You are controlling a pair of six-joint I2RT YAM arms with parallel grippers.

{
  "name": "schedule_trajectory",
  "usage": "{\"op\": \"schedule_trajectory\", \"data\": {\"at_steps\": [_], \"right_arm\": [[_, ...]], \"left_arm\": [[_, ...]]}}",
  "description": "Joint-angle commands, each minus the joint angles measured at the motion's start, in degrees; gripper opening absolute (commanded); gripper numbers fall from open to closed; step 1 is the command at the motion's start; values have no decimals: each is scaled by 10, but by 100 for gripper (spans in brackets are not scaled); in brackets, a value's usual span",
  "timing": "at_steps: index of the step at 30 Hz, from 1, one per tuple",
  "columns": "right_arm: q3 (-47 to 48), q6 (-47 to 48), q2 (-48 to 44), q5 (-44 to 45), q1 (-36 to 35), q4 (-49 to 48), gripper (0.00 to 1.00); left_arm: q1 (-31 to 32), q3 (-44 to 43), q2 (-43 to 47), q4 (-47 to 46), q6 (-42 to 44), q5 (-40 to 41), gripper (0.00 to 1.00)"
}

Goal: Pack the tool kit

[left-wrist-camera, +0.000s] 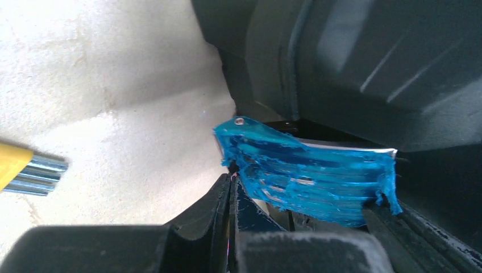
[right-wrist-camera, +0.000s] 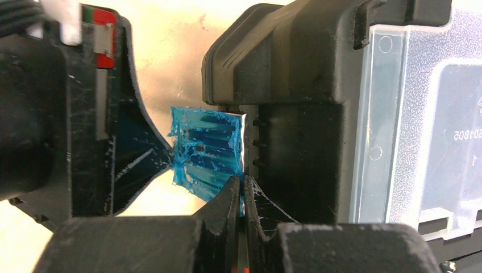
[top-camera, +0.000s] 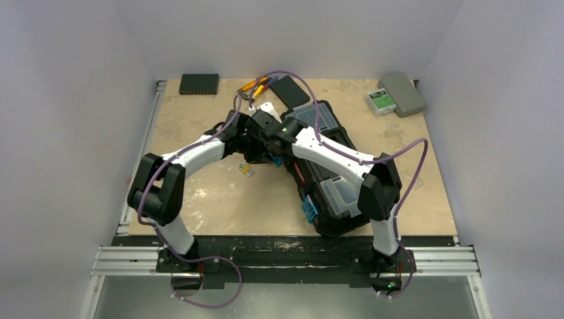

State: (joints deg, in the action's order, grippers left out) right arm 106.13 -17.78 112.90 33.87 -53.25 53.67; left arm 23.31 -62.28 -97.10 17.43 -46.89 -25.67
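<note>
- Far left corner of the worktop [top-camera: 213,199]: flat black box [top-camera: 198,83].
- Left arm [top-camera: 193,153] reaches in to the left flank of the toolbox [top-camera: 334,127].
- Left jaws: together. Fingertips [left-wrist-camera: 213,205] sit against the lower left edge of a blue latch [left-wrist-camera: 307,170]. Cannot tell whether any of the latch is nipped between them.
- Yellow-handled hex key set [top-camera: 247,169] lies on the worktop just left of that latch, touching neither arm.
- Yellow-black and red-handled hand tools [top-camera: 256,86] lie at the far edge, outside the toolbox.
- Toolbox lies diagonally, right of centre, with a clear compartment lid [top-camera: 309,116] facing up. A second blue latch [top-camera: 309,209] shows on the same flank, toward the near end.
- Right jaws: together. Fingertips [right-wrist-camera: 224,199] sit at the lower edge of the first latch, where it meets the toolbox wall. Cannot tell whether they grip it.
- Far right: small grey case [top-camera: 381,101] with a green label.
</note>
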Motion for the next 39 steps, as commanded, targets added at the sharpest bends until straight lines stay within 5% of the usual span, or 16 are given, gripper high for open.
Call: {"op": "schedule_trajectory", "data": {"at_steps": [1, 16, 22, 32, 37, 39], "right_arm": [[2, 6, -12, -14, 5, 11, 3], [25, 5, -97, -97, 5, -31, 4], [46, 24, -157, -57, 37, -19, 6], [-19, 72, -201, 119, 225, -14, 0], [-41, 42, -159, 86, 344, 25, 0], [-73, 57, -149, 40, 372, 12, 10]], "left_arm": [[12, -46, -23, -5, 2, -20, 0], [14, -91, -73, 5, 8, -32, 0], [16, -97, -72, 9, 9, -31, 0], [18, -131, -85, 63, 25, -3, 0], [23, -149, -98, 76, 24, 8, 0], [28, -158, -103, 82, 23, 15, 0]]}}
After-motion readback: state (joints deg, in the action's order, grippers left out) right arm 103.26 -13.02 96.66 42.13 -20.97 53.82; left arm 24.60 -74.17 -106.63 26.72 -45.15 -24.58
